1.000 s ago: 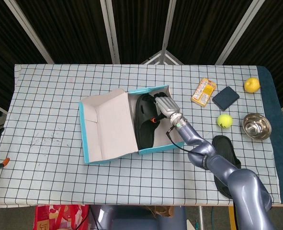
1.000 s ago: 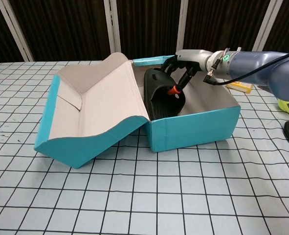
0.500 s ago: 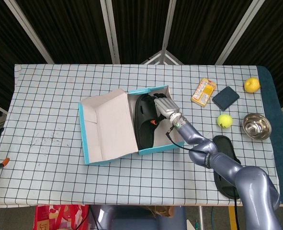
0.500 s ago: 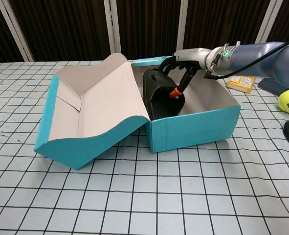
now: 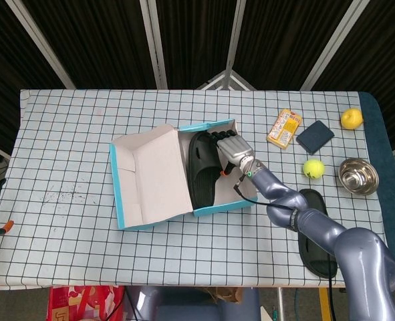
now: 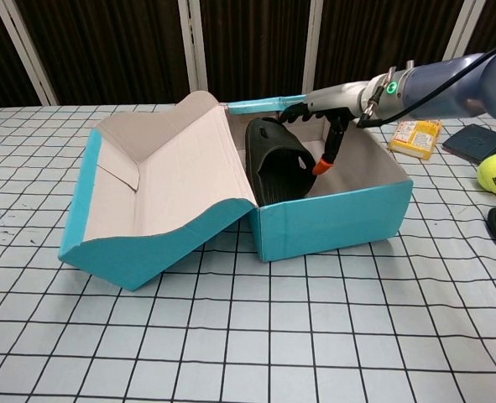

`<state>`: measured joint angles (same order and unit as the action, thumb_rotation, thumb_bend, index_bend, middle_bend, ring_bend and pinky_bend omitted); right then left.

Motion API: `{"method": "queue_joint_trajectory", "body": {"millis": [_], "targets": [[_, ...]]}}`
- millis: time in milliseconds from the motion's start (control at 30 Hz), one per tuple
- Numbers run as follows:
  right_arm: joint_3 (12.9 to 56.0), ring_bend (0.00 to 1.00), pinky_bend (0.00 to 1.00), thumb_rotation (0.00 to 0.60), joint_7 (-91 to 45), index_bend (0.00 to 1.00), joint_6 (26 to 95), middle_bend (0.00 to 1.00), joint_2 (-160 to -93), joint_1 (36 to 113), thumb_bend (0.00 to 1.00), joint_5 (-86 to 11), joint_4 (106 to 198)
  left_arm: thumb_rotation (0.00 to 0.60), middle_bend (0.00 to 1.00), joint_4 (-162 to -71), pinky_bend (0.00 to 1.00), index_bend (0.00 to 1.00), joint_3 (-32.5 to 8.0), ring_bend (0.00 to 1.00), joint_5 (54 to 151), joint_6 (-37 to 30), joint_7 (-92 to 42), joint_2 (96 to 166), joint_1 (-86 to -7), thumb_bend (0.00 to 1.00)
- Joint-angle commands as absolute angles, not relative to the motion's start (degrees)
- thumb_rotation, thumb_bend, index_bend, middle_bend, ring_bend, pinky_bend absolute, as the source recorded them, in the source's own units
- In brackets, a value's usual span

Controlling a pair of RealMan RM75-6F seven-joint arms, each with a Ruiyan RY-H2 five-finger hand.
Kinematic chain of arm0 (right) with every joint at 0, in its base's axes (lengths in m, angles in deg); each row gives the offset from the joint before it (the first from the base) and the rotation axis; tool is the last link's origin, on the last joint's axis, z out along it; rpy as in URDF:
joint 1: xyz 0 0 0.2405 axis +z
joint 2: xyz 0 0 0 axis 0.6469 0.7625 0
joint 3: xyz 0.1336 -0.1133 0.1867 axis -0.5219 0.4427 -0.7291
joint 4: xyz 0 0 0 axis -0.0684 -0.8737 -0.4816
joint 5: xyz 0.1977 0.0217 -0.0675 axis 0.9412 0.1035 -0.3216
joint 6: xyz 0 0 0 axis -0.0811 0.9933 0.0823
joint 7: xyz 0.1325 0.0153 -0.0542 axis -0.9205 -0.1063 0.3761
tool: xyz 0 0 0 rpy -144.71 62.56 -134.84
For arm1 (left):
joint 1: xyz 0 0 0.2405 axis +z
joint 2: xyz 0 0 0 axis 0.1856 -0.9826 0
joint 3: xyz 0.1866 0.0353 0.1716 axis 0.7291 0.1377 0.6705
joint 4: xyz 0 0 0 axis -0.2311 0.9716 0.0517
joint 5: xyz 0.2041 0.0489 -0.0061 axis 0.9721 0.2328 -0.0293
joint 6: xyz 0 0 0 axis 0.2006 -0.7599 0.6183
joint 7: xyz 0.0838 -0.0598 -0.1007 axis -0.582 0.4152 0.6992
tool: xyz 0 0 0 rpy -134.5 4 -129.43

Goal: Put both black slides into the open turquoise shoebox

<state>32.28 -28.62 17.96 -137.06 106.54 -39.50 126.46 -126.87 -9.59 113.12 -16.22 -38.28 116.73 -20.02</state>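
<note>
One black slide [image 5: 202,175] lies inside the turquoise shoebox [image 6: 336,220], leaning toward the lid side with its strap arched up. The right robot hand [image 5: 231,148] hangs over the box interior just beside it, fingers loosely spread and apart; from the chest view it looks to hold nothing, though one orange-tipped finger [image 6: 321,167] points down close to the slide's edge, and I cannot tell whether it touches.

The second black slide [image 5: 315,231] lies on the counter [image 5: 70,167] well apart from the box, partly under the right arm's forearm.

The risks I see from here: if that lowered fingertip catches the strap as the robot hand lifts out, it could drag the first slide up against the box wall or tip it out. The arm reaches in over the right wall, so a careless retreat could shove the light cardboard box or fold the open lid [image 5: 150,177]. Sweeping back toward the second slide, the forearm passes near the tennis ball [image 5: 313,168] and the steel bowl [image 5: 358,176]; a nudge could send the ball rolling.

The left robot hand is out of sight in the chest view and only partly in sight at the left edge of the head view.
</note>
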Motion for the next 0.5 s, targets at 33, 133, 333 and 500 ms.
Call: {"method": "queue_joint_trajectory", "body": {"millis": [33,133,333,500], "targets": [[32.83,0.00,0.00,0.600,-24.30,0.01,18.51,0.05,-134.57,106.87,0.19,-35.49,129.97,0.600,0.00,-126.81,0.09,0.11,-9.64,0.00,112.98,-16.06,-38.23,116.74,-20.08,0.28],[33.21,0.00,0.00,0.600,-21.21,0.01,19.64,0.05,-131.69,106.80,0.19,-32.72,134.04,0.600,0.00,-126.76,0.09,0.11,-9.67,0.00,112.93,-15.98,-38.14,116.74,-20.10,0.28],[34.40,0.00,0.00,0.600,-14.62,0.01,23.61,0.05,-124.41,106.75,0.19,-25.17,144.44,0.600,0.00,-127.03,0.09,0.11,-9.53,0.00,113.41,-16.15,-37.76,116.58,-20.05,0.28],[36.02,0.00,0.00,0.600,-9.16,0.01,28.33,0.05,-116.25,107.03,0.19,-17.47,156.46,0.600,0.00,-127.17,0.09,0.11,-9.30,0.00,113.95,-16.15,-37.50,116.45,-20.07,0.28]]}}
